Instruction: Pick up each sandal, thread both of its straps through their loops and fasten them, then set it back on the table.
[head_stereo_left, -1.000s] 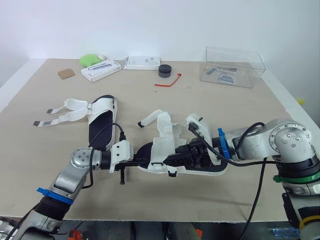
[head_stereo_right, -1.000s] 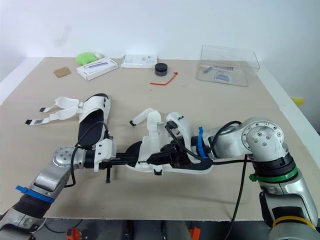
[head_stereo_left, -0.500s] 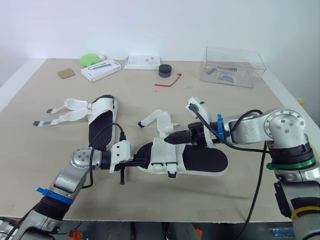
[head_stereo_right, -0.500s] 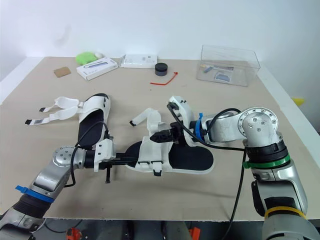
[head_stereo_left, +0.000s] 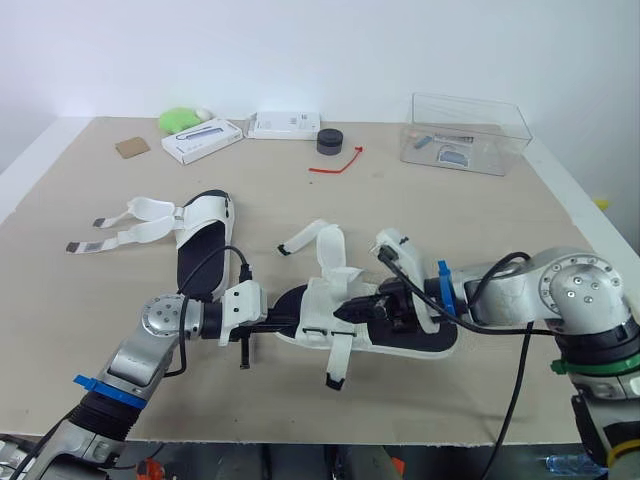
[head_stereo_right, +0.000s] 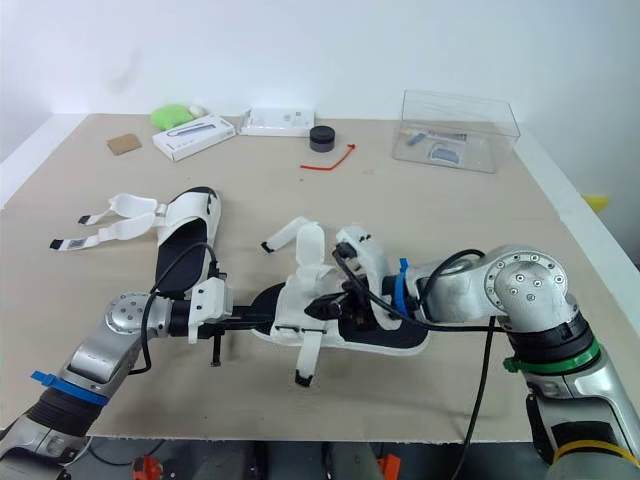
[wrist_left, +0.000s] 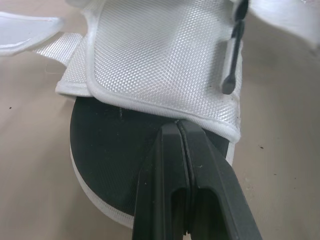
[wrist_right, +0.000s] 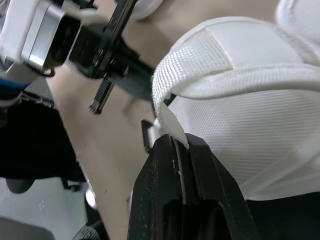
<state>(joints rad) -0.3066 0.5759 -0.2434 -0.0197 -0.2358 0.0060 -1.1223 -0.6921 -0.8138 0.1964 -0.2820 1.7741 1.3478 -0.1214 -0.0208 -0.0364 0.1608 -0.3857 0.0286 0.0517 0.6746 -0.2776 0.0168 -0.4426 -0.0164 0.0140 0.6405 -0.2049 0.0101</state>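
Note:
A sandal with a black sole (head_stereo_left: 412, 336) and white straps lies at the table's middle front. My left gripper (head_stereo_left: 288, 322) is shut at its toe end, the fingertips (wrist_left: 170, 131) pinching the hem of the white upper (wrist_left: 160, 55) over the black insole. My right gripper (head_stereo_left: 346, 312) reaches in from the heel side and is shut on a white strap (wrist_right: 225, 65). That strap's dark-tipped end trails toward the front edge. The second sandal (head_stereo_left: 203, 238) lies at the left, its two straps (head_stereo_left: 125, 228) spread out unfastened.
At the back stand a clear plastic box (head_stereo_left: 465, 133), a black round cap (head_stereo_left: 329, 141), a red cord (head_stereo_left: 337, 162), two white boxes (head_stereo_left: 202, 140) (head_stereo_left: 284, 124), a green object (head_stereo_left: 180, 120) and a brown square (head_stereo_left: 132, 147). The table's front edge runs just below both arms.
My right gripper went from open to shut, rose, then dropped back onto the sandal holding a strap. One strap now hangs toward the front edge. The left arm stayed put.

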